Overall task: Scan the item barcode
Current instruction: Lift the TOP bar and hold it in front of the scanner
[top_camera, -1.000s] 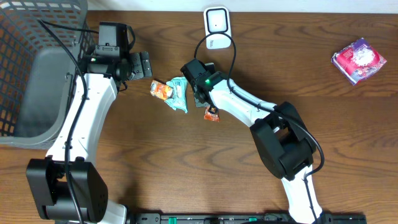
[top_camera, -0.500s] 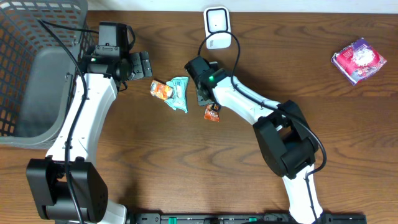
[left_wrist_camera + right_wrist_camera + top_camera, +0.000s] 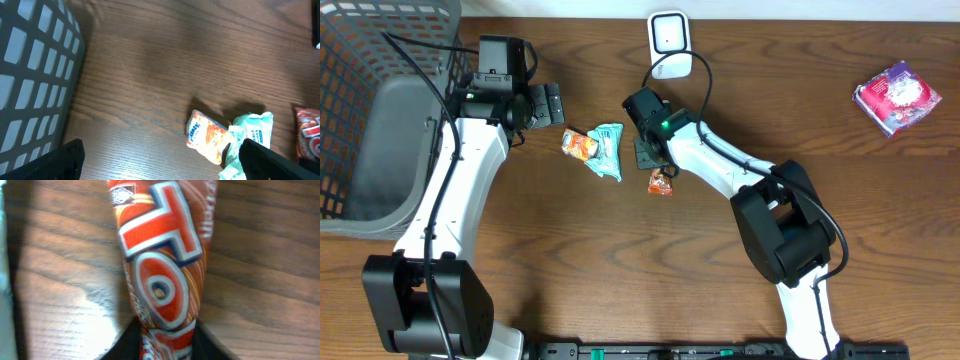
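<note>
The right gripper (image 3: pixel 654 165) pinches the red snack packet (image 3: pixel 162 270) just below the scanner (image 3: pixel 668 38). The left gripper (image 3: pixel 552 103) hangs wide open, left of the scanner.

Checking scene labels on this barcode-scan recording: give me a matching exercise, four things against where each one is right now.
Things:
1. red packet
2. pink box
3. white scanner
4. grey basket

Places:
A. at the left end of the table
B. pinched in the right gripper
C. far right, on its own
D. top edge of the overhead view, near the middle

Pairs: 1-B, 2-C, 3-D, 4-A
</note>
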You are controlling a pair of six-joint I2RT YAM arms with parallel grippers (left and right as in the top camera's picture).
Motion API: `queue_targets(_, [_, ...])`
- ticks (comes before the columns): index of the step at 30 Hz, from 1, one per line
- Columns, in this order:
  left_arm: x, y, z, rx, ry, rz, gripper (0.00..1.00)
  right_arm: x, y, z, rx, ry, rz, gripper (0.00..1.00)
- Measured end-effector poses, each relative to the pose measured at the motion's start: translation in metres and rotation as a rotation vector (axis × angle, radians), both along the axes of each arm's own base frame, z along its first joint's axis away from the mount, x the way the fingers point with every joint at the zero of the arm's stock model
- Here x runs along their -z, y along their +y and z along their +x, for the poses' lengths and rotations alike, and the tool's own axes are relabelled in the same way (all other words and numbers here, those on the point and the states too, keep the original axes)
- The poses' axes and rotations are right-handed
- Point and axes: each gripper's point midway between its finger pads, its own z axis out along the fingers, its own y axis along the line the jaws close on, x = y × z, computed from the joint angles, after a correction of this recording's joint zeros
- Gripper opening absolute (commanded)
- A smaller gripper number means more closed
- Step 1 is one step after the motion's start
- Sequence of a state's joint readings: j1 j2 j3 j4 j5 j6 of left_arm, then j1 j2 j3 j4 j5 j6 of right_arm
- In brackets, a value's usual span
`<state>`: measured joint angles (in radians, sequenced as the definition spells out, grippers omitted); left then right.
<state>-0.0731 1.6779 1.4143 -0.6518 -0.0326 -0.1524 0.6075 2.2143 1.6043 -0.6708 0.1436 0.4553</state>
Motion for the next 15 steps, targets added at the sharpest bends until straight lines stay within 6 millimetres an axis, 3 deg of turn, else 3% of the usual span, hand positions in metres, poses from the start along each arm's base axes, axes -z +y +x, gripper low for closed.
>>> queue_targets(10, [0.0, 0.0, 0.0, 0.0, 0.0, 0.0, 0.98, -0.007, -0.004, 0.006, -0.014, -0.018, -0.028, 0.01])
queue_targets(12, [0.0, 0.0, 0.0, 0.0, 0.0, 0.0, 0.98, -0.017, -0.011, 0.019, -0.01, -0.06, -0.058, 0.01])
queue_targets(15, [0.0, 0.0, 0.0, 0.0, 0.0, 0.0, 0.98, -0.048, -0.019, 0.059, 0.027, -0.203, -0.076, 0.01])
